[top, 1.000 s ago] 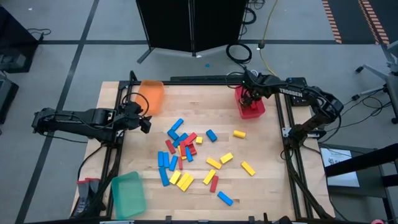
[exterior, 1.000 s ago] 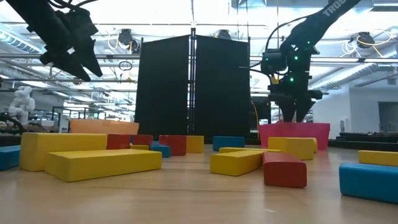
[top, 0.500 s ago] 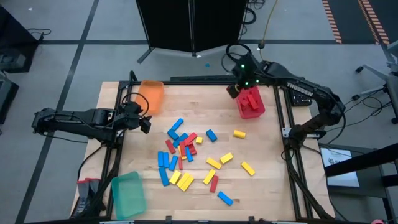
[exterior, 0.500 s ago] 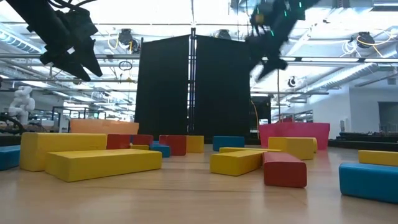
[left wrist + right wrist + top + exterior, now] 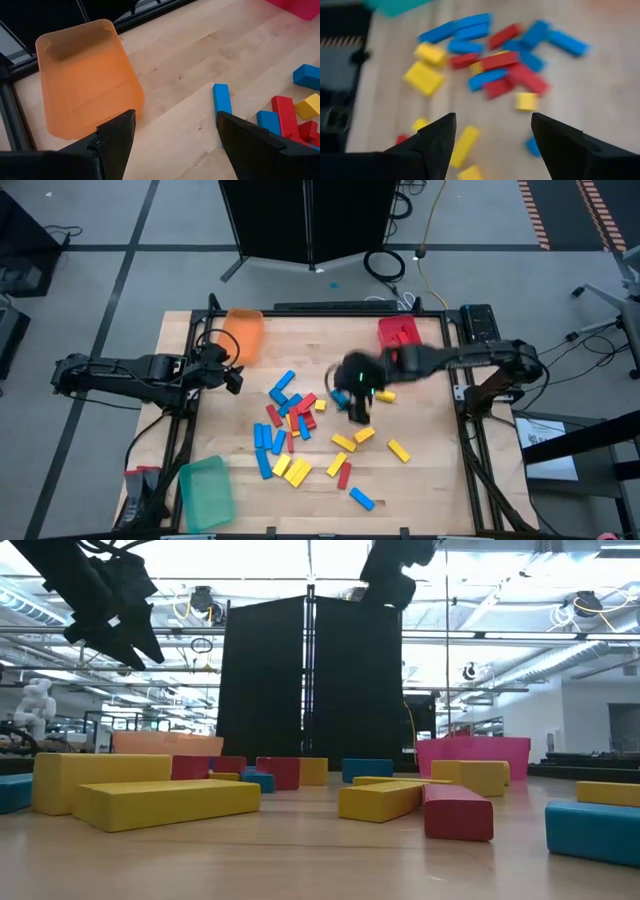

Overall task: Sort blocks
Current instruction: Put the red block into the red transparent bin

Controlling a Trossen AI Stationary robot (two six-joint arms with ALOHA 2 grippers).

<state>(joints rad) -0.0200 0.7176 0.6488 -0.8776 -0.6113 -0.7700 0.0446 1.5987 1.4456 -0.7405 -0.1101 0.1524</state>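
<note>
From above, a wooden bench (image 5: 420, 480) carried a loose scatter of red, blue and yellow blocks (image 5: 290, 425) near its middle. Three trays sat toward the edges: an orange tray (image 5: 243, 334) at the far left, a red tray (image 5: 398, 332) at the far right, and a green tray (image 5: 206, 491) at the near left corner. They were probably spread out that way so each colour had its own destination. The right pincer (image 5: 358, 408) was stretched over the right side of the scatter, blurred. The left pincer (image 5: 232, 378) waited at the left edge of the bench, near the orange tray.

At bench level, yellow, red and blue blocks lay flat in the foreground, with the red tray behind them on the right. Both arms hung above, neither touching anything.

Through the left wrist camera, the left pincer's two dark fingers (image 5: 117, 137) stood spread wide and empty. Between them showed bare wood, with the orange tray beyond one finger and a blue block (image 5: 222, 100) beyond the other.

Through the right wrist camera, the right pincer's fingers (image 5: 437, 135) were also spread wide with nothing between them, above the blurred jumble of blocks. It seemed to be lining up for a pick.
</note>
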